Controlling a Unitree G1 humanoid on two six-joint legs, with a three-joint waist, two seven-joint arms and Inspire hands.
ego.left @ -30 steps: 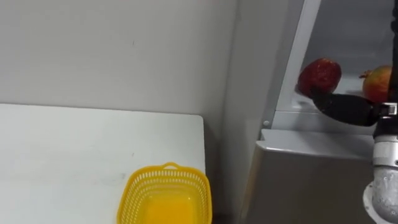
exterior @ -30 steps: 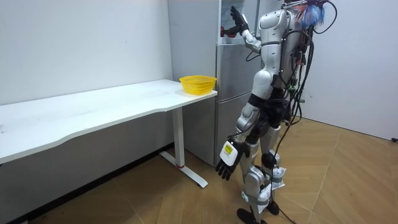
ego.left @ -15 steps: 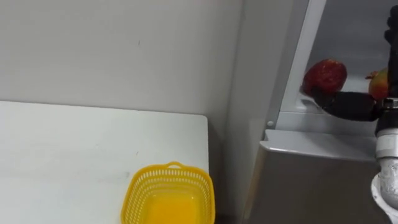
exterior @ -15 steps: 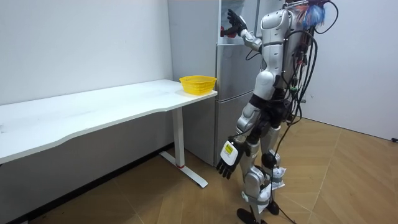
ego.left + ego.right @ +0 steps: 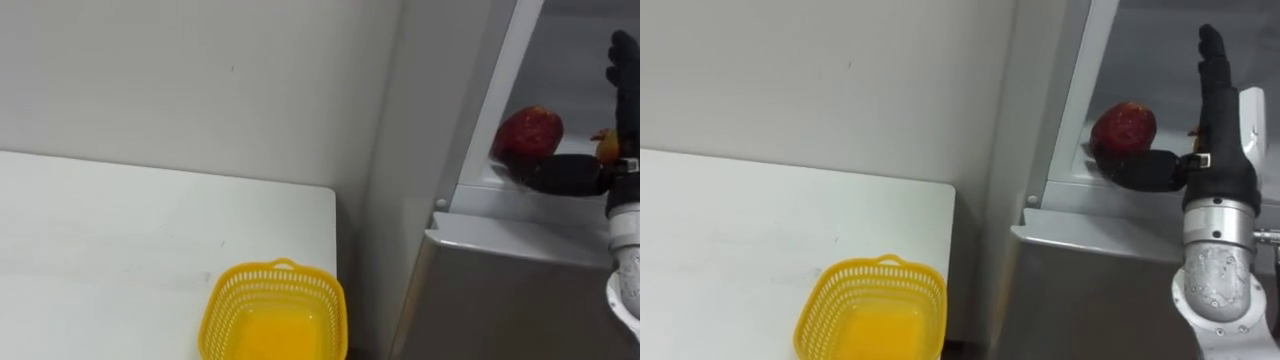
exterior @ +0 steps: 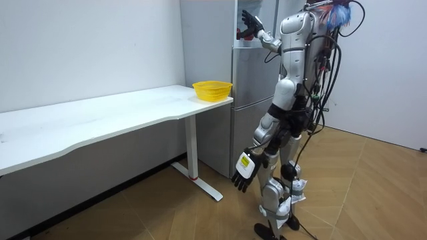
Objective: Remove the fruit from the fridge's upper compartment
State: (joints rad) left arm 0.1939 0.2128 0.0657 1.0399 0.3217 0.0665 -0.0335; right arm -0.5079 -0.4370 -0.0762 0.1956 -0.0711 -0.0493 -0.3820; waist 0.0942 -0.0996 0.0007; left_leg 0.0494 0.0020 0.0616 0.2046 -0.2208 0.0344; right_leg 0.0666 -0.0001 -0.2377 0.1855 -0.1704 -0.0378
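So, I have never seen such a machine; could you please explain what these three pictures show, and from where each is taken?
It is a humanoid robot that stands on two legs, with two arms that end in hands with fingers. Two pictures come from a stereo camera on its head, so they show almost the same scene; the third comes from a camera standing in the room. The robot stands before a grey fridge whose upper compartment is open. Its right hand is raised inside, fingers straight, thumb stretched out low in front of a red fruit; it grips nothing. A second, orange fruit shows beside the hand. Its left hand hangs open by its leg. Beside the fridge, a white table bears an empty yellow basket.
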